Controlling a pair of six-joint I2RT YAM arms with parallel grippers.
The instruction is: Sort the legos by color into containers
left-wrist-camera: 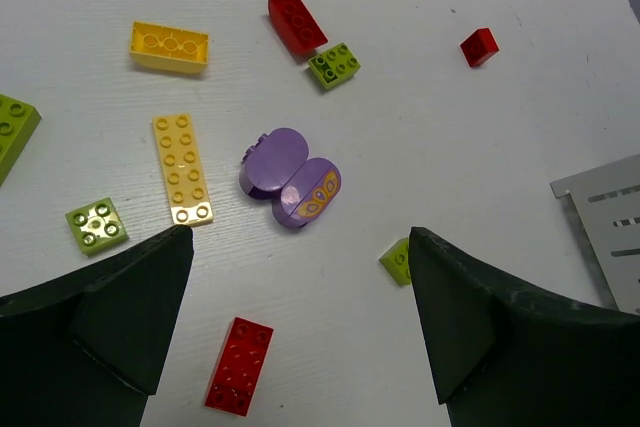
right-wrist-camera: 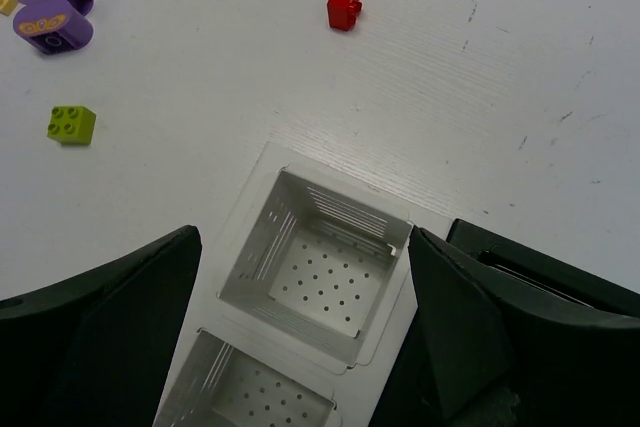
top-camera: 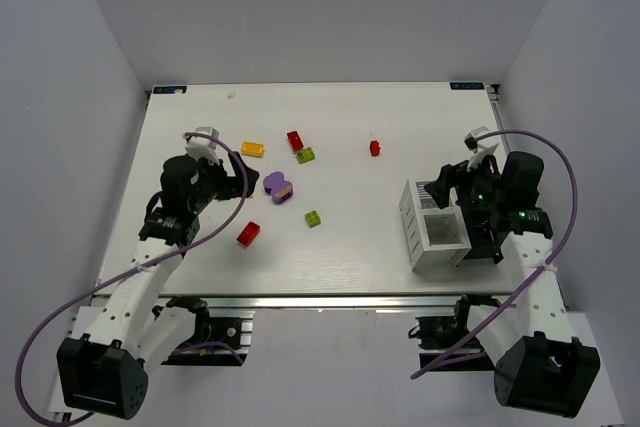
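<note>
Right, top view first. Left gripper [top-camera: 243, 179] hovers over the left half of the white table [top-camera: 350, 107], jaws spread, nothing held. Right gripper [top-camera: 441, 190] sits above the boxy four-compartment container block [top-camera: 432, 239] at the table's right side, jaws wide too, gripping nothing. All bricks lie loose on the table, well apart from the block:
- yellow-orange rectangular brick [top-camera: 253, 149]
- red rectangular brick [top-camera: 295, 140], with a lime green square brick [top-camera: 305, 155] just beside it
- small red brick [top-camera: 375, 148], alone near the middle
- rounded purple piece [top-camera: 278, 186]
- second lime brick [top-camera: 313, 218]
- red two-by-four brick [top-camera: 248, 234], nearest the front edge

Left wrist view: dark fingers [left-wrist-camera: 110, 317] sit in the bottom corners, wide apart, a red brick on the table between them. The purple piece lies just ahead of the gap, with a butterfly print on one lobe. A pale yellow long plate [left-wrist-camera: 183, 169] lies left of it, and a lime two-by-two brick [left-wrist-camera: 97, 224] further left. The red two-by-four sits near the left finger, not touching. The second lime brick is partly hidden behind the right finger. The block's slatted white side shows at the right edge.

Right wrist view: fingers wide, straddling a white perforated compartment [right-wrist-camera: 320, 277]. Another white one is below it, and a black-walled compartment [right-wrist-camera: 540, 272] is at right, partly hidden. The small red brick lies beyond the block, apart from it.
</note>
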